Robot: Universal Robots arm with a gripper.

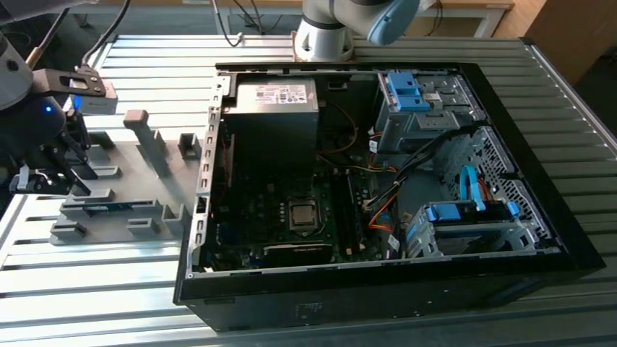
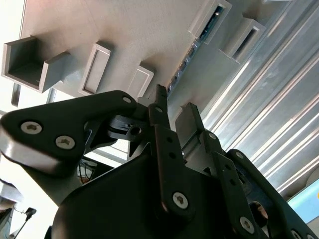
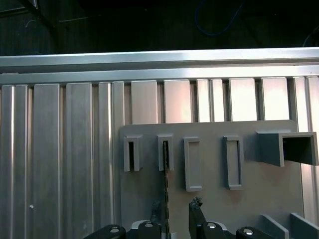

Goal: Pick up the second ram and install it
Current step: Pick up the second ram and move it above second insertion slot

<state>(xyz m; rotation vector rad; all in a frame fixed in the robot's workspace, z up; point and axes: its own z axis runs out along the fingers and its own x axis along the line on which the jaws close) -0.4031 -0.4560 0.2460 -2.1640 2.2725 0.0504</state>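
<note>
Grey slotted holder block [image 1: 126, 210] on the slatted metal table [image 1: 97, 289] keeps the second ram [image 1: 108, 207] on edge, toward the block's front edge in the exterior view, so your gripper [image 1: 68, 181] can straddle it; the power supply's white label [image 1: 274, 94] is unreadable. In the second wrist view the second ram [image 2: 192, 52] runs from its slots toward the fingertips [image 2: 160, 102]. In the first wrist view your gripper's [image 3: 175, 211] jaws stand spread astride the second ram [image 3: 166, 191], not pinching it.

Holder [image 1: 135, 189] lies on the table [image 1: 97, 289], just beside the case [image 1: 568, 238], at the exterior view's left of it. Ram [image 3: 166, 194] stands on edge in a slot of the holder. Gripper [image 3: 174, 206] hangs over the holder, one parted finger on each side of the ram.
</note>
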